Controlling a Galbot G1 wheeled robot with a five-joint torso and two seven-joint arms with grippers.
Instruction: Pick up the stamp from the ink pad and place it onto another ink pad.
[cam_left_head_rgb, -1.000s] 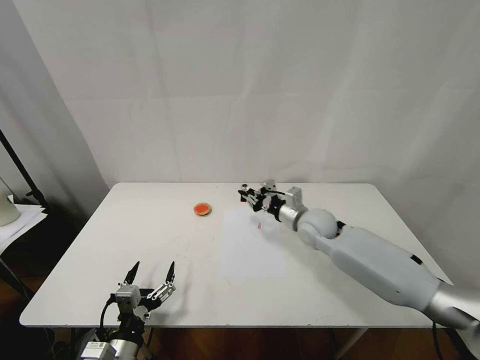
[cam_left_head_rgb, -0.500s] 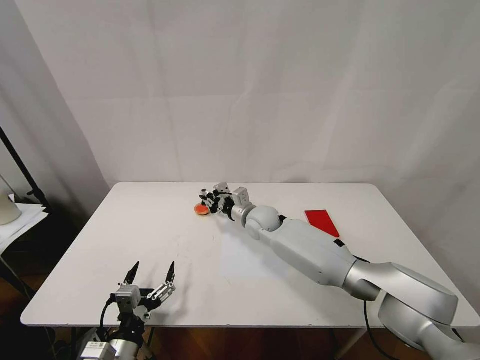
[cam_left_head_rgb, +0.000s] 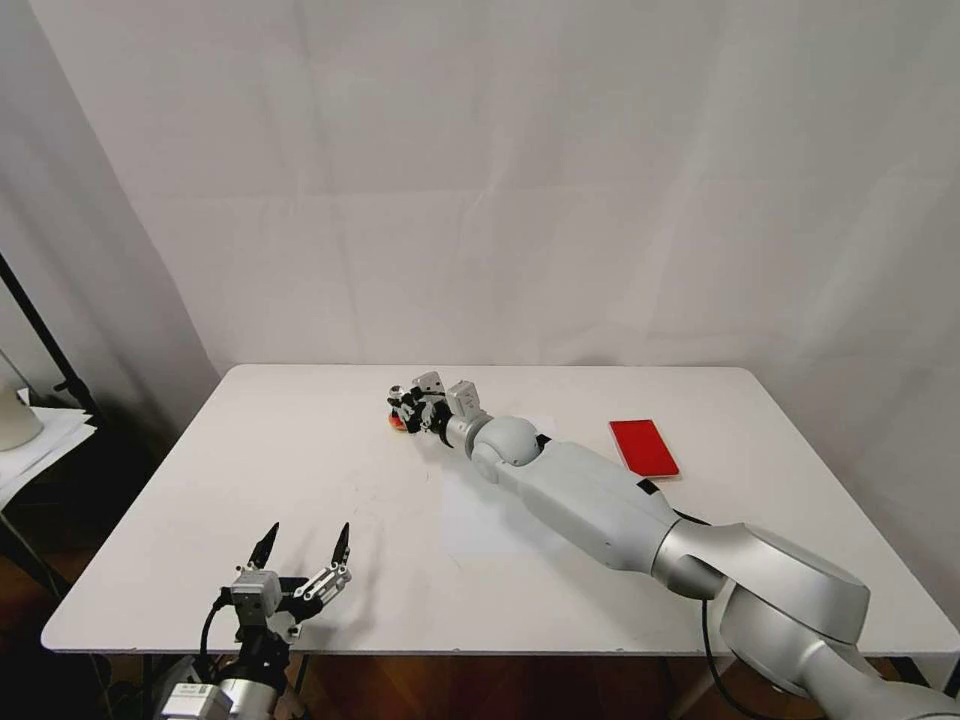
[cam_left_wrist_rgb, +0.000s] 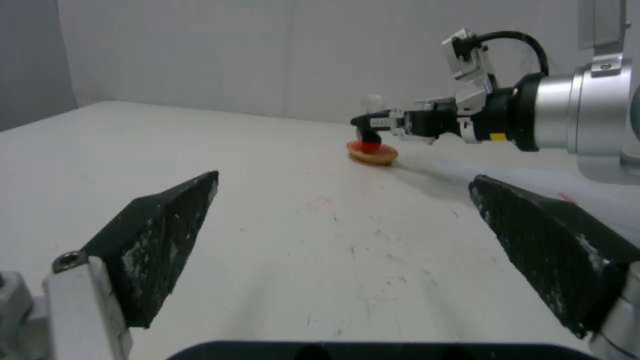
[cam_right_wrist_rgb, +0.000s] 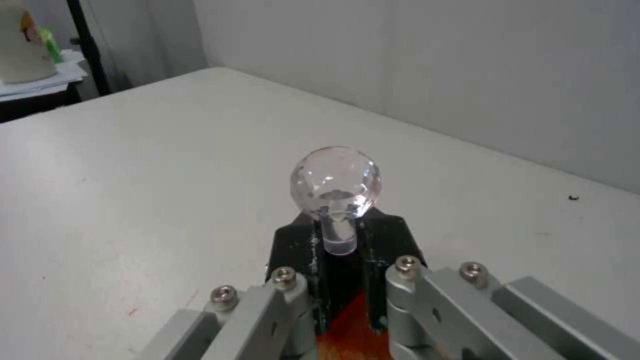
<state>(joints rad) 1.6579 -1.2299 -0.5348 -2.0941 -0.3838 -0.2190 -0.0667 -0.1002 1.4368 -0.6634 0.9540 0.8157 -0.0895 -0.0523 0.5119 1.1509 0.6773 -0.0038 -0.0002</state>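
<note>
In the head view your right claw (cam_left_head_rgb: 403, 412) covers most of the round ink pad (cam_left_head_rgb: 397, 421); only a thin orange-red slice shows at its left side. In the right wrist view the pad (cam_right_wrist_rgb: 350, 332) is just a red-orange patch between the fingers (cam_right_wrist_rgb: 293, 250), cut off at the frame edge, and the stamp base is hidden, so you cannot tell there if it touches.

The stamp (cam_right_wrist_rgb: 337, 192) has a round, glassy knob on a short pale neck; the body is hidden by the black pads. From the left wrist view, the stamp (cam_left_wrist_rgb: 371, 117) stands upright with its lower end on the red centre of the tan-rimmed pad (cam_left_wrist_rgb: 372, 153).

The right claw (cam_left_wrist_rgb: 369, 123) is closed narrow on the stamp, one pad each side of the neck, approx. over the pad's middle. The left claw (cam_left_head_rgb: 301, 547) hovers at the near left edge of the worktop (cam_left_head_rgb: 300, 470), fingers wide apart, holding nothing. The red rectangular ink pad (cam_left_head_rgb: 643, 447) lies flat on the right part of the worktop, well apart from the round one.
</note>
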